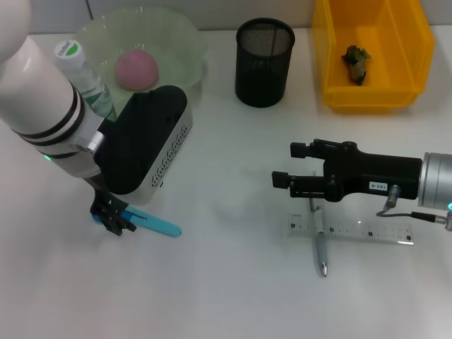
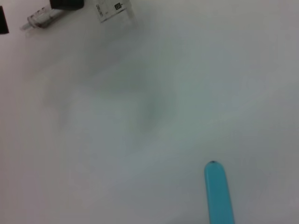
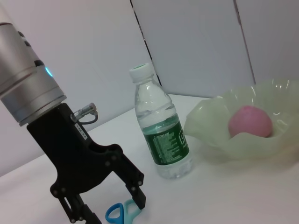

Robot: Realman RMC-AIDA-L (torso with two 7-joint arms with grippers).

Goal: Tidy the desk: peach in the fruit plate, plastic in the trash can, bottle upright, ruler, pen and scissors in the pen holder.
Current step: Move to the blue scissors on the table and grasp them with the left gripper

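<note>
The scissors lie on the white desk at the front left, cyan blade cover pointing right. My left gripper is down at their blue handles, open, a finger on either side. My right gripper hovers open over the top end of the silver pen, which lies across the clear ruler. The bottle stands upright beside the fruit plate, which holds the pink peach. The black pen holder stands at the back centre. A crumpled greenish scrap lies in the yellow trash can.
My left arm's white forearm and black wrist housing lean over the desk's left side, close in front of the bottle and the fruit plate. Bare desk lies between the two grippers and along the front edge.
</note>
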